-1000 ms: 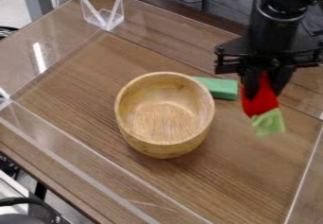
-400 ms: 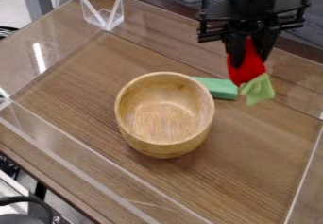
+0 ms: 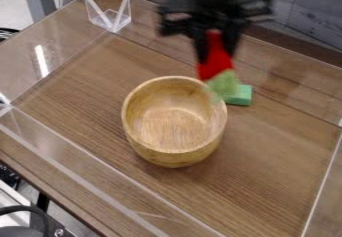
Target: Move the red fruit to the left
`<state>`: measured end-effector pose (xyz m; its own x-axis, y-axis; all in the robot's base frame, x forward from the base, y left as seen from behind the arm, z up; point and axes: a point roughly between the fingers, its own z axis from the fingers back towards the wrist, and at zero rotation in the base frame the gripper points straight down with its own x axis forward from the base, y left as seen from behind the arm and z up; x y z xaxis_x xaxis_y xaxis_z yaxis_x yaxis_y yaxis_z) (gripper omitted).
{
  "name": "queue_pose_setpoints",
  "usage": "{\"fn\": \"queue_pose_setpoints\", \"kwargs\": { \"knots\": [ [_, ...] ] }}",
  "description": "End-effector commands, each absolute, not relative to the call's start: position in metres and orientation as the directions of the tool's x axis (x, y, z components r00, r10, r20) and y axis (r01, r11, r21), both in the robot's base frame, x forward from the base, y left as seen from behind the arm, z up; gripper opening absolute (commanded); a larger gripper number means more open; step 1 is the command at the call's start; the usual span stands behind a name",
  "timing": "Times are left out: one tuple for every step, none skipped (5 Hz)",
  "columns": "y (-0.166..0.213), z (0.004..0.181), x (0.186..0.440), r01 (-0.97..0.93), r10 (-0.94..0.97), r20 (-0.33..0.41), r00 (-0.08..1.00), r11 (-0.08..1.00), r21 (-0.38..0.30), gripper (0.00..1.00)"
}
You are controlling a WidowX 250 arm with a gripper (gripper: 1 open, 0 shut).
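We see the gripper [image 3: 214,53] closed on the red fruit [image 3: 215,59], held in the air above the far rim of the wooden bowl [image 3: 174,120], beside the green block [image 3: 238,93]. We judge the height keeps the fruit clear of the bowl on its way left.

End effector [image 3: 214,49] and red fruit [image 3: 215,59] motion-blurred
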<state>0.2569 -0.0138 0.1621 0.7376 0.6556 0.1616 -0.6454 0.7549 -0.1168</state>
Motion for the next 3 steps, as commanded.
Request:
{"fn": "queue_pose_setpoints", "kwargs": {
  "knots": [
    [0.012,0.165,0.243,-0.559,0.571,0.203,0.796,0.821,-0.116,0.00],
    [0.036,0.157,0.232,-0.482,0.490,0.213,0.846,0.872,-0.090,0.00],
    [0.061,0.155,0.231,-0.414,0.420,0.217,0.881,0.907,-0.074,0.00]
  ]
}}
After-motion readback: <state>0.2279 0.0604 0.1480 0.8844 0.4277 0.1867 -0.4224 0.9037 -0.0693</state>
